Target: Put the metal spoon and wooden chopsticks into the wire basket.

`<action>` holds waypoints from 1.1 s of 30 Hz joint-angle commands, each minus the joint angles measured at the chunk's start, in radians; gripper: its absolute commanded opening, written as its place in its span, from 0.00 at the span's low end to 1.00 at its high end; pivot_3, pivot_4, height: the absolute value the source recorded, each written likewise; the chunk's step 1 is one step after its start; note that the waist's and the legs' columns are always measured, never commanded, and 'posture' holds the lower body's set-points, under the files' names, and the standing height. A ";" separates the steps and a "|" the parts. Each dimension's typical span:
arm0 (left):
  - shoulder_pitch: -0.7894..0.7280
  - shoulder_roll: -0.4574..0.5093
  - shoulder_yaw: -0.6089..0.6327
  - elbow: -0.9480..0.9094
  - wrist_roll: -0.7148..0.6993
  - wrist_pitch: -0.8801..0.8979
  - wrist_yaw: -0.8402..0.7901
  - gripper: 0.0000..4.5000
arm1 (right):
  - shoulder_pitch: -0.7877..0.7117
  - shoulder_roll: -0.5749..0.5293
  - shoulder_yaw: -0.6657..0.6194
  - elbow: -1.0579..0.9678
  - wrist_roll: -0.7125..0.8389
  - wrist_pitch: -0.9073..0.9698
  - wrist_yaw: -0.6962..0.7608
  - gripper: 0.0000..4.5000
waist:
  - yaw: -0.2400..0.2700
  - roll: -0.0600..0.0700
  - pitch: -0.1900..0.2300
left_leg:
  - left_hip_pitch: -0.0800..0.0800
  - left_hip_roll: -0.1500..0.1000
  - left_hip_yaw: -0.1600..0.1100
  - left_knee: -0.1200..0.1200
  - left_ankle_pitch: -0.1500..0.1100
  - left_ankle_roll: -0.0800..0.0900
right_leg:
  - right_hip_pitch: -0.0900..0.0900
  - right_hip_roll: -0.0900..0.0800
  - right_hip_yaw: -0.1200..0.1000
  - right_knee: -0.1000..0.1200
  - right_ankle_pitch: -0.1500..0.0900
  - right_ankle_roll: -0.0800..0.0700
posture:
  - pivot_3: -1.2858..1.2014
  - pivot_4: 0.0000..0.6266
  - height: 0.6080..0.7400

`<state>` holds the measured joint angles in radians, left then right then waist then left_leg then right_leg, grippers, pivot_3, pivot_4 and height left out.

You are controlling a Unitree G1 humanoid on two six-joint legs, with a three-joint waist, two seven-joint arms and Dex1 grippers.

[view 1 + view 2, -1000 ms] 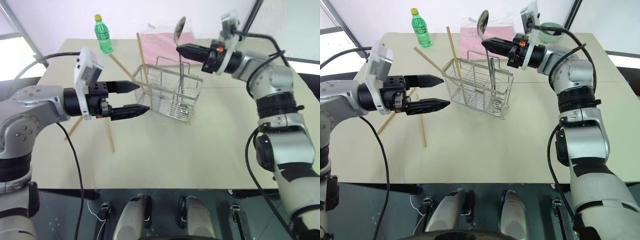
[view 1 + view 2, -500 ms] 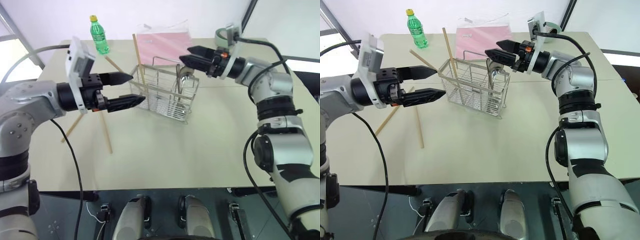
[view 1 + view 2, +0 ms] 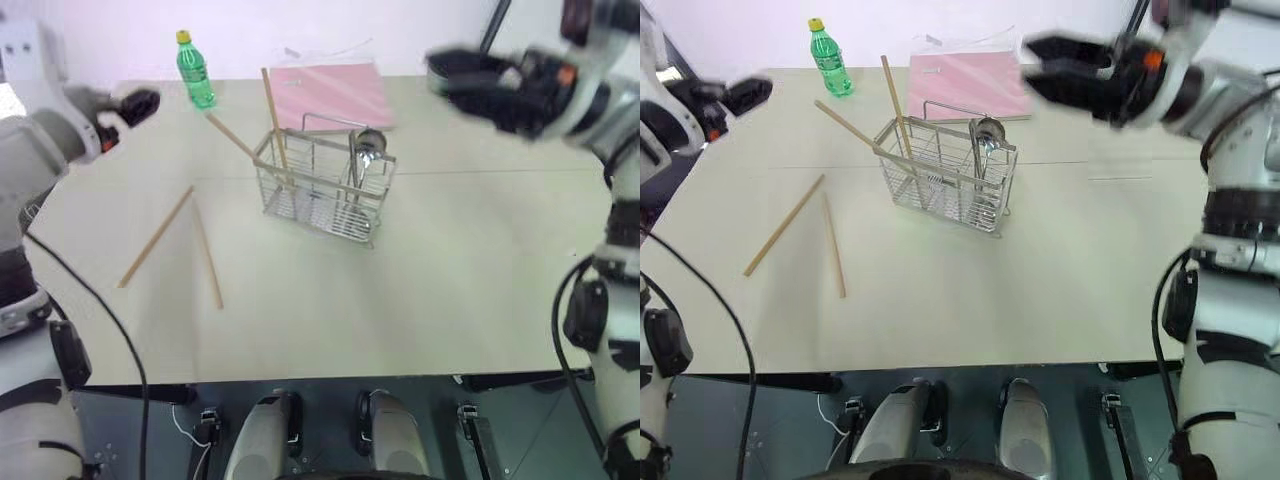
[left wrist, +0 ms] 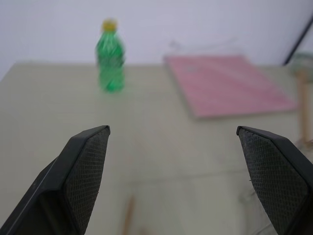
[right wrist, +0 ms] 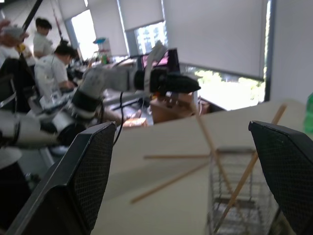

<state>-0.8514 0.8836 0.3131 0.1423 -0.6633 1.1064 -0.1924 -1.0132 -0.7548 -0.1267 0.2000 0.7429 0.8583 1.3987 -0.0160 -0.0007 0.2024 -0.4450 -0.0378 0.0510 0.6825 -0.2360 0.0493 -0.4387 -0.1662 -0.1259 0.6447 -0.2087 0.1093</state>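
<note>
The wire basket (image 3: pixel 948 182) stands at the table's middle. The metal spoon (image 3: pixel 987 131) stands in its right end, bowl up. Two wooden chopsticks lean out of its left end: one steep (image 3: pixel 892 92), one slanting far left (image 3: pixel 845 125). Two more chopsticks lie flat on the table to the left, a slanted one (image 3: pixel 785 225) and another (image 3: pixel 834 246) beside it. My right gripper (image 3: pixel 1035 65) hangs open and empty, above and right of the basket. My left gripper (image 3: pixel 750 92) is far off at the table's left, fingers (image 4: pixel 88 161) wide open.
A green bottle (image 3: pixel 824 58) stands at the back left and a pink folder (image 3: pixel 965 82) lies behind the basket. Bare tabletop lies in front of the basket, down to the near edge (image 3: pixel 940 368). People (image 5: pixel 49 63) sit in the room beyond the table.
My right gripper opened and let go of the spoon, which dropped into the basket. That gripper then drew back to the right. My left arm swung away from the basket to the far left.
</note>
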 commanded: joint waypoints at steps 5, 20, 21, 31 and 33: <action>-0.009 0.099 -0.248 0.216 0.193 -0.039 -0.241 0.98 | 0.098 -0.004 -0.014 -0.184 0.038 0.004 -0.047 0.99 | 0.019 -0.002 0.000 | -0.001 0.000 0.000 0.001 -0.002 -0.004 | -0.003 -0.001 0.001 0.002 0.000 0.000 | 0.52 0.24 0.59; -0.102 -0.037 -0.508 0.580 0.472 -0.283 -0.570 0.98 | 0.187 -0.018 -0.056 -0.268 0.104 0.038 -0.148 0.99 | 0.031 -0.005 0.000 | -0.016 0.000 0.000 0.003 0.001 -0.008 | -0.016 -0.002 0.001 0.002 0.001 -0.002 | 0.52 0.24 0.59; -0.125 -0.051 -0.513 0.630 0.495 -0.312 -0.574 0.98 | 0.188 -0.017 -0.055 -0.269 0.104 0.036 -0.154 0.99 | 0.031 -0.005 0.000 | -0.016 0.000 0.000 0.003 0.002 -0.008 | -0.016 -0.002 0.000 0.002 0.001 -0.002 | 0.52 0.24 0.59; -0.281 -0.142 -0.519 0.986 0.650 -0.529 -0.605 0.77 | 0.221 -0.025 -0.080 -0.287 0.133 0.040 -0.201 1.00 | 0.030 -0.006 0.000 | -0.016 0.000 0.000 0.004 0.002 0.001 | -0.016 -0.002 0.000 0.004 0.002 -0.003 | 0.52 0.24 0.59; -0.293 -0.147 -0.513 1.013 0.663 -0.547 -0.610 0.56 | 0.226 -0.027 -0.087 -0.291 0.140 0.044 -0.208 1.00 | 0.029 -0.006 0.000 | -0.016 0.000 0.000 0.004 0.002 0.001 | -0.016 -0.002 0.000 0.004 0.002 -0.003 | 0.52 0.24 0.59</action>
<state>-1.1363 0.7287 -0.2091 1.1233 -0.0416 0.5759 -0.8069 -0.7847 -0.7654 -0.1737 -0.0563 0.8530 0.9066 1.1969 0.0129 -0.0066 0.2024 -0.4611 -0.0375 0.0513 0.6866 -0.2343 0.0500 -0.4548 -0.1686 -0.1258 0.6486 -0.2067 0.1067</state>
